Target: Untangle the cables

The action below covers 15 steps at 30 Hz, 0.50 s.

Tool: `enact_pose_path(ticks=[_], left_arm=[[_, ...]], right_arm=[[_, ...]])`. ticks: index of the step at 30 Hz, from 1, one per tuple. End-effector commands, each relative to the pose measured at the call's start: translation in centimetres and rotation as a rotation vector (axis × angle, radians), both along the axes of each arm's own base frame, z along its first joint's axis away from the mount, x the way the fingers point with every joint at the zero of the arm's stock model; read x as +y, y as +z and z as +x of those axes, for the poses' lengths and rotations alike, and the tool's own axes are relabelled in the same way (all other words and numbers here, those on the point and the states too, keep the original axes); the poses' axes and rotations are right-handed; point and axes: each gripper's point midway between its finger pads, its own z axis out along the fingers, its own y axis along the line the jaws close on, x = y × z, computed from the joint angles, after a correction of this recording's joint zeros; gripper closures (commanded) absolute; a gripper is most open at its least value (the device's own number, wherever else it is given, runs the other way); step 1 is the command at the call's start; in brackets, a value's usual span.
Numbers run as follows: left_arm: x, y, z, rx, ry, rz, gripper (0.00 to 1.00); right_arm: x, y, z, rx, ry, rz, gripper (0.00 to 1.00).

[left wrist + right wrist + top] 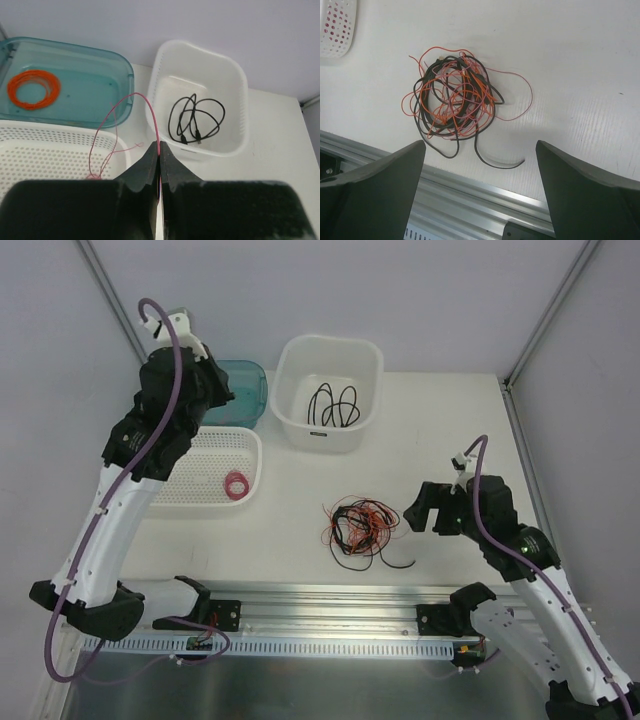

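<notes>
**K:** White table (450,420), grey walls around it, aluminium rail (330,595) along the near edge. Where is the tangle?

**R:** On the table, the cables (360,527) lie toward the front, a little right of centre, just behind the rail. Black, red and orange strands in loose overlapping loops. One black end trails out toward the rail, and a thin pinkish loop bulges off one side.

**K:** And the right arm?

**R:** From overhead, the right gripper (418,512) sits just to the right of the heap. Jaws are spread wide with nothing between them. It is apart from the wires, no contact. Its wrist camera looks down on the heap, framed between the two fingers.

**K:** Left arm?

**R:** Raised at the far left, over the containers, the left gripper (159,147) has its jaws pinched together on a pink wire (134,94). The wire arcs up from the tips and drops into the white perforated basket (45,150). (Overhead, the arm hides the fingers; the wrist view shows the pinch.)

**K:** Other bins?

**R:** Behind the basket a teal tub (100,65) holds a neat orange ring (33,89). To its right a white tub (240,75) holds a coiled black cable (195,120).
</notes>
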Motion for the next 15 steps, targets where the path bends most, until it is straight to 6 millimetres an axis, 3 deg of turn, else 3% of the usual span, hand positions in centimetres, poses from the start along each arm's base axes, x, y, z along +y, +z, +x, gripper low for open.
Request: enact_pose_path(ticks=[1, 3, 4, 6, 14, 15], left_arm=[[3.5, 3.9, -0.9, -0.109, 0.073, -0.061, 1.00], [5.2, 3.4, -0.6, -0.102, 0.124, -0.050, 1.00], [7.0, 3.1, -0.4, -0.098, 0.189, -0.044, 1.00], [8.7, 1.5, 0.1, -0.066, 0.245, -0.022, 1.00], [17.3, -7.2, 2.9, 0.100, 0.473, -0.018, 1.00], [17.6, -8.2, 3.4, 0.116, 0.467, -0.019, 1.00]], right_arm=[[-0.6, 1.1, -0.6, -0.020, 0.013, -0.022, 0.03], [-0.4, 1.5, -0.6, -0.024, 0.020, -0.011, 0.03], [-0.3, 1.5, -0.7, -0.021, 0.028, -0.007, 0.03], [0.0, 2.1, -0.8, -0.029, 0.039, 0.005, 0.03], [0.2, 2.4, -1.9, -0.044, 0.079, 0.026, 0.03], [0.1, 2.2, -2.0, -0.040, 0.079, 0.025, 0.03]])
